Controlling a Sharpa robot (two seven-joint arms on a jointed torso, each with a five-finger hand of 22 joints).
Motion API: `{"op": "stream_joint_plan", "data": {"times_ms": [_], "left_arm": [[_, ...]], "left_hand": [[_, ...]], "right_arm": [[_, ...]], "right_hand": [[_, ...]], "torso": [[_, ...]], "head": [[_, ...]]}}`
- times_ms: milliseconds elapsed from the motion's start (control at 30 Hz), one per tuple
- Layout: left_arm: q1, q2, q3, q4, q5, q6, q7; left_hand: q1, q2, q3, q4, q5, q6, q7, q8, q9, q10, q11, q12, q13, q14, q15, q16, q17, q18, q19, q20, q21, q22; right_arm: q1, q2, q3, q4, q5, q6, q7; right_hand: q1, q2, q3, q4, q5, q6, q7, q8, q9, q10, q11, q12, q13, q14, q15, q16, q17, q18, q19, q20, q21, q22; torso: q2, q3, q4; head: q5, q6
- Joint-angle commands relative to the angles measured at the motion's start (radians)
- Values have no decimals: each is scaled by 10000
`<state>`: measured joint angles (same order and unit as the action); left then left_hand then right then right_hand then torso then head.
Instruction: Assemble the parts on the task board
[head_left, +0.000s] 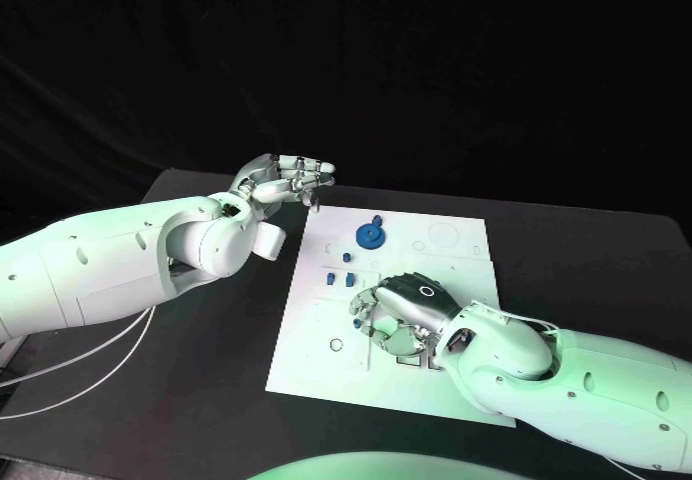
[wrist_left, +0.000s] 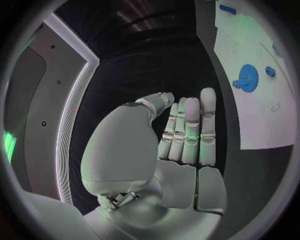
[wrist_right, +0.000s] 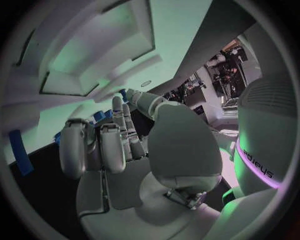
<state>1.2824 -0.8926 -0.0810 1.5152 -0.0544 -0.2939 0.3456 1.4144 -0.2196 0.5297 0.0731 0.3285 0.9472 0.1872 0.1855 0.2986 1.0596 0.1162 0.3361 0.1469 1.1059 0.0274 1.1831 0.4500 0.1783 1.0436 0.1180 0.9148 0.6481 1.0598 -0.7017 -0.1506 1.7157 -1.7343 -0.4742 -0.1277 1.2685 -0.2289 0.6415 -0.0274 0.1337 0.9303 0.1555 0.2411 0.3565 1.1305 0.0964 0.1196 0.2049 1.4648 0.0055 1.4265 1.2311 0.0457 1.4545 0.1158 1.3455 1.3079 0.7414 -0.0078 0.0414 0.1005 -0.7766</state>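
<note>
The left hand (head_left: 289, 180) is hovering beside the task board (head_left: 454, 262), fingers part open, holding nothing; the right hand (head_left: 401, 312) is curling over small blue parts (head_left: 342, 277) (grasp unclear).

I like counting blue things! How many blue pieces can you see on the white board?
At least 5 that I can see: a big blue gear, a small piece just above it, another just below it, and two small ones side by side lower down. The right hand may hide more.

Robot lab — black-draped table (head_left: 173, 400), white task board (head_left: 433, 395), ceiling panels — equipment clutter behind.
</note>
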Motion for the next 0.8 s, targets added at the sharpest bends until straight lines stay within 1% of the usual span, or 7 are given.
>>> {"op": "stream_joint_plan", "data": {"times_ms": [33,167,300,467,533,667,800], "left_arm": [[11,-1,7,10,53,131,49],[11,-26,7,3,53,139,38],[11,-46,7,3,53,158,27],[11,-58,7,7,53,195,26],[11,-58,6,12,54,208,28],[11,-60,6,21,54,229,31],[11,-58,6,21,54,242,35]], "left_hand": [[2,76,3,-56,38,-97,-3,-47,-13,-73,-30,41,17,4,47,-57,-14,58,43,25,-51,-11],[2,76,3,-56,38,-97,-3,-47,-13,-73,-30,41,17,4,47,-57,-14,58,43,25,-51,-11],[-1,80,3,-55,39,-115,2,-52,-17,-100,-24,46,19,0,52,-55,-17,59,44,30,-56,-14],[1,80,4,-58,39,-119,3,-53,-18,-111,-22,47,19,-2,54,-54,-18,59,45,32,-57,-15],[1,80,4,-58,39,-119,3,-53,-18,-111,-22,47,19,-2,54,-54,-18,59,45,32,-57,-15],[1,80,3,-58,39,-119,3,-52,-18,-115,-22,47,19,-2,54,-54,-18,59,45,32,-57,-15],[1,79,2,-59,39,-119,3,-51,-19,-120,-20,47,20,-2,55,-53,-18,59,45,33,-58,-16]], "right_arm": [[6,-98,9,129,-217,-576,-180],[94,-471,60,493,-126,-783,-199],[313,-985,150,851,195,-739,-237],[872,-1799,239,1007,987,167,-203],[1043,-2090,254,989,1122,639,-131],[1220,-2480,267,887,1172,1329,-31],[1289,-2640,268,788,1133,1664,49]], "right_hand": [[1,-121,-56,-17,26,-69,1,-65,-17,-51,-19,-41,-9,356,79,-42,-33,101,-74,-12,-40,1455],[-18,-138,-89,0,38,-39,-12,-67,-13,-81,-24,-21,-14,342,81,-64,-71,103,-77,-4,-55,1449],[-20,-107,-100,24,78,42,-27,-40,2,-39,-41,35,-6,341,69,-69,-81,96,-53,-6,-25,1465],[-76,-153,-157,57,111,62,-1,-49,2,-59,-25,54,-15,346,73,-65,-75,97,-54,-4,-39,1460],[-213,-291,-336,131,337,-31,28,-135,-24,-334,24,-40,-99,323,122,-105,-156,143,-161,24,-261,1350],[-226,-392,-1130,264,719,-207,-37,-316,-62,-820,47,-82,-291,298,140,-134,-200,282,-476,58,-940,1013],[-172,-355,-1346,298,744,-196,-52,-335,-63,-883,50,-48,-325,289,142,-150,-233,294,-499,60,-1017,976]], "torso": [[1,5,1],[3,7,2],[1,6,6],[-8,-11,-6],[-7,-20,-6],[-1,-8,-13],[2,9,-18]], "head": [[-22,19],[-72,28],[-181,59],[-367,96],[-449,118],[-491,152],[-485,175]]}}
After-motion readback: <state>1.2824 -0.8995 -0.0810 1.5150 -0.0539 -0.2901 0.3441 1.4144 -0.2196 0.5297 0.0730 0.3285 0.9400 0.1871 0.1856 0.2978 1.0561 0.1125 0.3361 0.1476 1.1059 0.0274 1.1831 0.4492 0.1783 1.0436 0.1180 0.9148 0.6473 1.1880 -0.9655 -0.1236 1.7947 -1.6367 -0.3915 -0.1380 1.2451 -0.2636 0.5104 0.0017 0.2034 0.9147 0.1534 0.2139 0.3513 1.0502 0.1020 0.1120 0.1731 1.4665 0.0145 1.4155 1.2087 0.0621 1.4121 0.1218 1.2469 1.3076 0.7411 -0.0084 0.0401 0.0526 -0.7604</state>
